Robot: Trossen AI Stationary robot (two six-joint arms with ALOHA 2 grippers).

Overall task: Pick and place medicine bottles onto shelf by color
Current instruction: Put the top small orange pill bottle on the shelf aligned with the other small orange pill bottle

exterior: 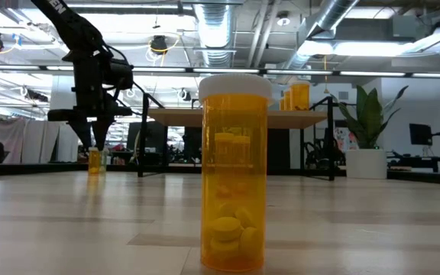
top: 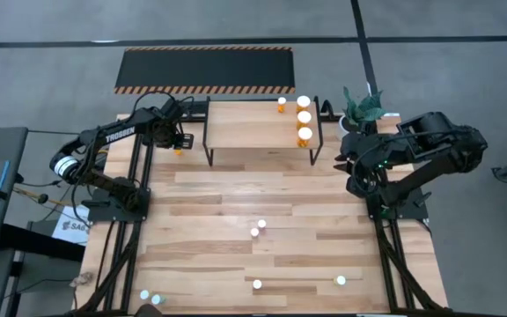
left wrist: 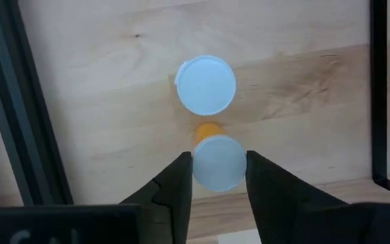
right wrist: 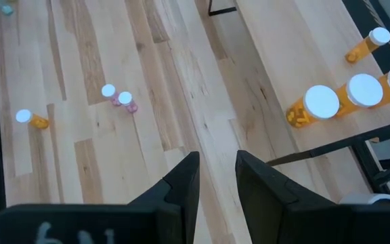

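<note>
**Left tool closing on an orange bottle beside the shelf**

We judge the step in hand to be a pick. Our left tool (left wrist: 219, 179) hangs over the far left part of the pale plank worktop (top: 236, 202), just outside the left legs of the small wood-topped shelf with thin black metal legs (top: 258, 126). Its dark fingers (left wrist: 175, 186) flank the white round cap of a small orange plastic bottle (left wrist: 217, 163), close against it on both sides; we cannot tell whether they already pinch it. A second white-capped bottle (left wrist: 205, 85) stands just beyond it, near enough to be knocked.

Four orange bottles (top: 304, 117) with smooth white caps already stand near the right end of the shelf top. More small capped bottles (top: 258, 227) are scattered over the middle and near edge of the worktop, two of them pinkish in the right wrist view.

Our right tool (right wrist: 217, 176) waits at the right edge of the worktop near the shelf's right end, fingers slightly apart and holding nothing.

Next, we would expect a firm squeeze on the slick round cap, then a straight lift clear of the neighbour and the shelf leg.
</note>
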